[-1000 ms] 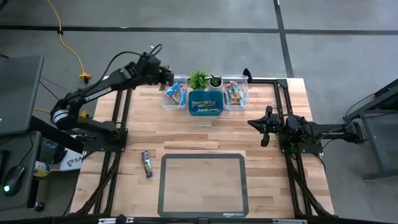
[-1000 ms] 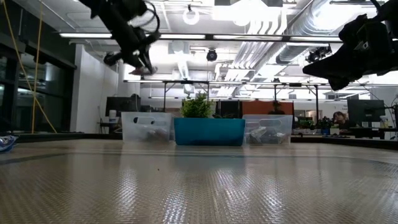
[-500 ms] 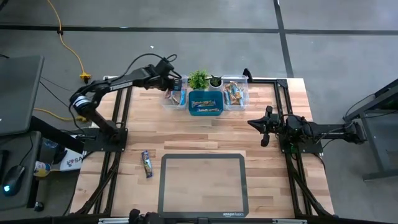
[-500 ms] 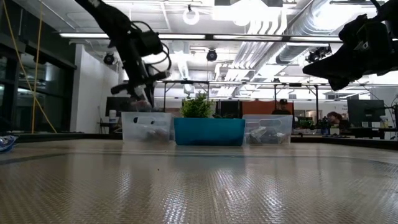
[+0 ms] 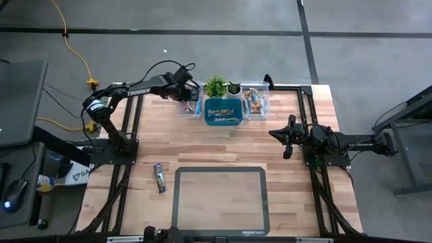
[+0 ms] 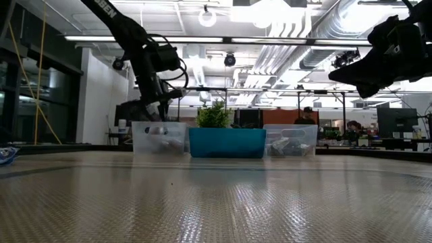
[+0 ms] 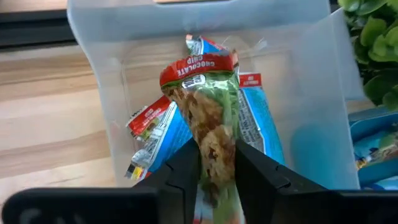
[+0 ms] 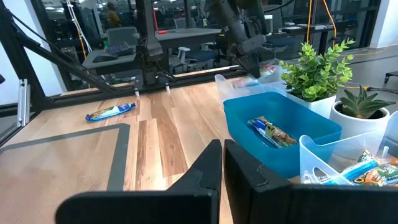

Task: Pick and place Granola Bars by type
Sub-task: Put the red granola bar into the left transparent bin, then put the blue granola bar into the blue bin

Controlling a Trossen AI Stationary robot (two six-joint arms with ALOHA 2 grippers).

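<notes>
From above, your left pincer (image 5: 191, 92) reaches over the clear bin (image 5: 189, 106) that sits just left of the blue bin (image 5: 223, 111), while your right pincer (image 5: 286, 137) waits over the tabletop (image 5: 223, 145), off to that blue bin's right and nearer the mat. One stray bar (image 5: 159, 178) lies well in front of the blue bin, beside the mat's left edge. At tabletop level, the left pincer (image 6: 154, 111) hangs just above the clear bin's (image 6: 158, 137) rim. Your left wrist camera shows the fingers (image 7: 186, 165) parted only slightly, pinching a green chocolate-chip bar (image 7: 208, 121) above the blue-wrapped bars (image 7: 258, 121) lying in the clear bin. Your right wrist camera shows the right pincer (image 8: 222, 163) clenched and holding nothing.
</notes>
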